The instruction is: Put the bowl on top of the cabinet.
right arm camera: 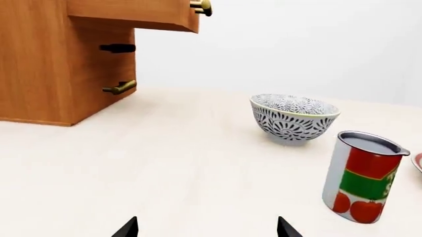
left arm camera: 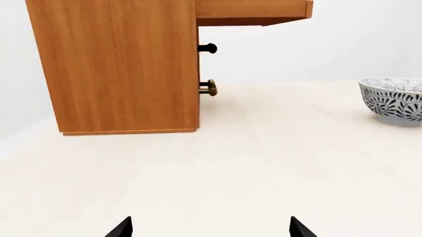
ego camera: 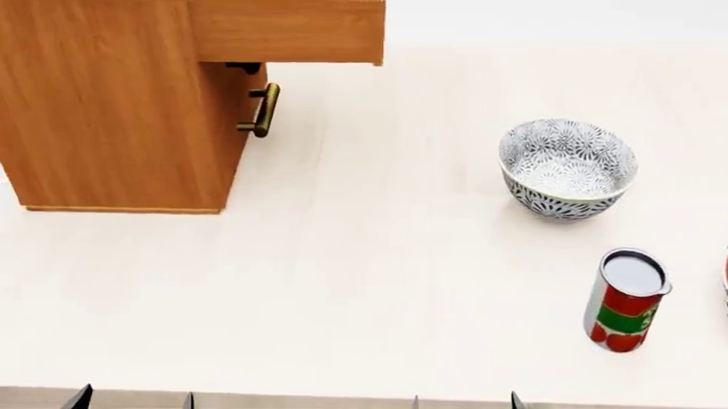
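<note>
The bowl (ego camera: pixel 567 168), white with a dark floral pattern, stands upright on the pale table at the right of the head view. It also shows in the left wrist view as the bowl (left arm camera: pixel 394 100) and in the right wrist view as the bowl (right arm camera: pixel 293 118). The orange-brown cabinet (ego camera: pixel 114 111) stands at the back left with its upper drawer (ego camera: pixel 290 31) pulled out. My left gripper (left arm camera: pixel 209 228) and right gripper (right arm camera: pixel 206 228) are both open and empty, low at the table's near edge, well short of the bowl. Only their dark fingertips show.
A red and green soup can (ego camera: pixel 623 300) stands in front of the bowl, right of my right gripper. A plate's red rim (ego camera: pixel 725 277) peeks in at the far right edge. Brass handles (ego camera: pixel 262 111) stick out of the cabinet front. The open drawer overhangs the table.
</note>
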Tool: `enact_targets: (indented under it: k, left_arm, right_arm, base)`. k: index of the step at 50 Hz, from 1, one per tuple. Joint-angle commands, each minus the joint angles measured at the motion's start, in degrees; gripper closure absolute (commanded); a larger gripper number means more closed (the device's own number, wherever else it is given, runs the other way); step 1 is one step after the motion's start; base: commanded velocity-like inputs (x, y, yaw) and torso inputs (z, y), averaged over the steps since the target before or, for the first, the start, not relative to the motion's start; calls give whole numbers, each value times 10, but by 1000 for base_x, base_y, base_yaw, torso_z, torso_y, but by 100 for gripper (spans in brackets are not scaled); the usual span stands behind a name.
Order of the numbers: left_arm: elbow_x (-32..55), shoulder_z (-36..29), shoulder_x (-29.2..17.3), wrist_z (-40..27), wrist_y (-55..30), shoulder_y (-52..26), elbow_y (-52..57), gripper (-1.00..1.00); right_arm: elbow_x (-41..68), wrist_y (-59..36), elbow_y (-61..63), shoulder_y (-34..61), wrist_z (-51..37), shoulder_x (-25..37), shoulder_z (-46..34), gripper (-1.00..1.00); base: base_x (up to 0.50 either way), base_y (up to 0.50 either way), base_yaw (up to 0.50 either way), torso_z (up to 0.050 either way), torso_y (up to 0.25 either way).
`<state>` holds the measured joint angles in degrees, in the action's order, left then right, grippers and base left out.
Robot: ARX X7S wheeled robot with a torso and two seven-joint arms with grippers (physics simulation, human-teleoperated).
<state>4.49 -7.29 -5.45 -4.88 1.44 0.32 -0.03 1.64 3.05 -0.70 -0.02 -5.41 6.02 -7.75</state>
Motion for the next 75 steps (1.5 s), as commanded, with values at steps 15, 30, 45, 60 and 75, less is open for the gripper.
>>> enact_targets:
  k: [15, 30, 45, 60, 75]
  left_arm:
    - [12, -18, -15, -17, 0, 1, 4, -100]
    - [19, -25, -20, -25, -2, -3, 0, -100]
    - [90, 6, -81, -56, -151, 142, 384, -100]
    - [85, 39, -107, -84, -142, 201, 490, -100]
    - [90, 31, -115, -88, -144, 199, 484, -100]
  right_arm:
    - [7, 5, 4, -2, -14, 14, -18, -100]
    - [37, -5, -2, 6, -16, 15, -15, -100]
    - [-25, -202, 375, -116, -72, 46, -41, -100]
    - [-45, -240, 470, -148, -91, 62, -60, -100]
    - [-8, -198, 450, -151, -90, 67, -48, -100]
  base:
    - [0, 500, 0, 0, 0]
    - [0, 367, 0, 0, 0]
    - [0, 0, 0, 0, 0]
    - [0, 0, 0, 0, 0]
    - [343, 0, 0, 0, 0]
